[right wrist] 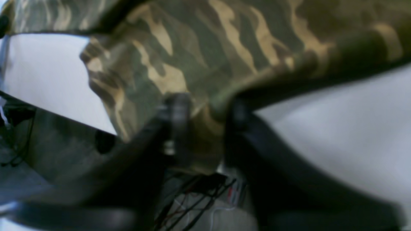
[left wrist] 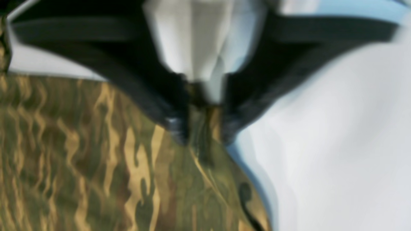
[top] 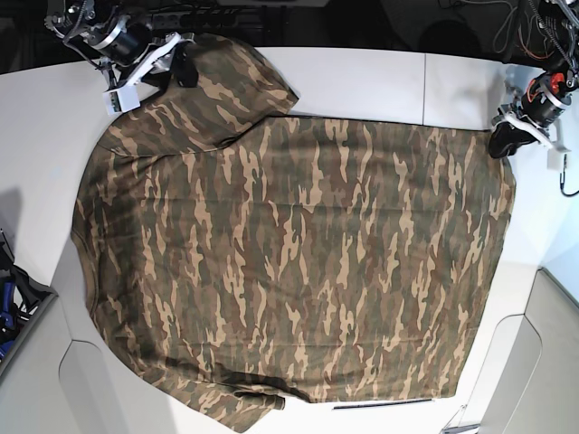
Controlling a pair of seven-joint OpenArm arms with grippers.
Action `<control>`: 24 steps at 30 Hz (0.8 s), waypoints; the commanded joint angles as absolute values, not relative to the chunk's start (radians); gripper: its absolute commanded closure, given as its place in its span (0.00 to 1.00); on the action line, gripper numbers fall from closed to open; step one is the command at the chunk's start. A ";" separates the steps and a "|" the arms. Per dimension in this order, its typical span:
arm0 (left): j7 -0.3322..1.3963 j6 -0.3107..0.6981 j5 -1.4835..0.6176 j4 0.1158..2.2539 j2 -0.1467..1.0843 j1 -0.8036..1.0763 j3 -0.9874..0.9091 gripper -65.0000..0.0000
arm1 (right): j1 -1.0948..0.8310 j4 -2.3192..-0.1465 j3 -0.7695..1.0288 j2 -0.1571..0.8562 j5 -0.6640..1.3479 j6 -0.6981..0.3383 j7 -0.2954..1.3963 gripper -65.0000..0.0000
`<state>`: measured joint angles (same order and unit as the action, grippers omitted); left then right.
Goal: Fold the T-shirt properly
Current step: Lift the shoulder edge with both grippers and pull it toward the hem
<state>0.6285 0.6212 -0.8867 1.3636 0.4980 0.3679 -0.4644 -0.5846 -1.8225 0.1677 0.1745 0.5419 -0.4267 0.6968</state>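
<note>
Across the white bench (top: 362, 77) the T-shirt (top: 289, 262) lies spread, unfolded; left claw (left wrist: 200, 136) and right claw (right wrist: 200, 109) each pinch its edge; every fold remains.

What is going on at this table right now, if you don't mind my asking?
A two-armed robot is working on a camouflage T-shirt, which lies spread nearly flat across the white table. Each arm grips a far corner of it: the left gripper is closed on the cloth at one end of the far edge, the right gripper at the other, where the cloth bunches. No fold has been made yet, apart from a small turned-over bit at the near edge.
</note>
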 commanded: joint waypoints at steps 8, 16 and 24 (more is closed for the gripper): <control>0.632 0.698 -0.945 1.388 0.516 0.363 -0.505 1.00 | -0.576 -1.850 0.170 0.179 0.561 -0.434 0.691 1.00; 0.632 0.698 -0.976 1.442 0.520 0.357 -0.545 1.00 | -0.487 -1.965 0.209 0.152 0.577 -0.434 0.738 1.00; 0.632 0.698 -0.944 1.448 0.521 0.231 -0.545 1.00 | -0.350 -1.982 0.290 0.149 0.572 -0.435 0.744 1.00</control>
